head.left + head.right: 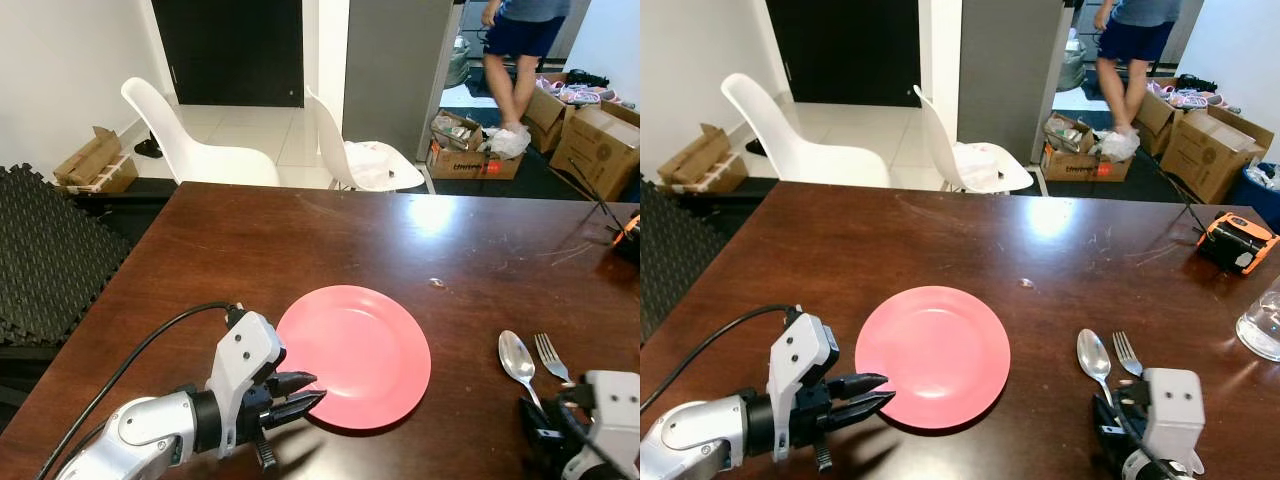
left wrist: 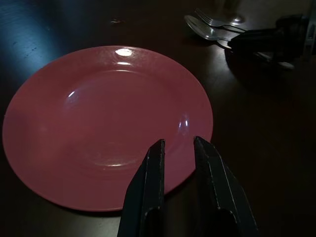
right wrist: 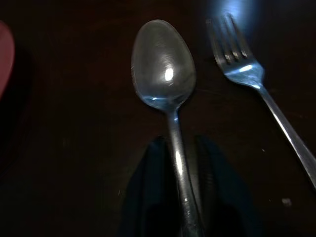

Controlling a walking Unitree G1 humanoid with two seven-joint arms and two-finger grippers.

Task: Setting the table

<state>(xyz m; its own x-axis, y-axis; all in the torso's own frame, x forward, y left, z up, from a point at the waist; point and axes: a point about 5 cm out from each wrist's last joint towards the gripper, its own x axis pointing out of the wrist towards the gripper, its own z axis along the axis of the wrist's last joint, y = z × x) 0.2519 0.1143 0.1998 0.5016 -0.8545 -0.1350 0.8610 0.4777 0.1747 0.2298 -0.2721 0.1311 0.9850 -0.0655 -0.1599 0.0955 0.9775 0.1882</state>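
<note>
Lower centre, your right pincer (image 3: 178,197) is open around the shiny metal spoon (image 3: 165,74) beside the round pink plate (image 1: 355,352); left pincer (image 2: 177,158) slightly spread

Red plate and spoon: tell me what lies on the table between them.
Nothing: bare dark wooden table separates the red plate from the spoon, as both eye views show. The fork lies beyond the spoon.

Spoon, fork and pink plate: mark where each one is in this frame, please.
spoon (image 3: 164,64): right wrist view, middle of its bowl.
fork (image 3: 236,55): right wrist view, base of the tines.
pink plate (image 1: 355,352): left eye view, centre of its flat well.
</note>
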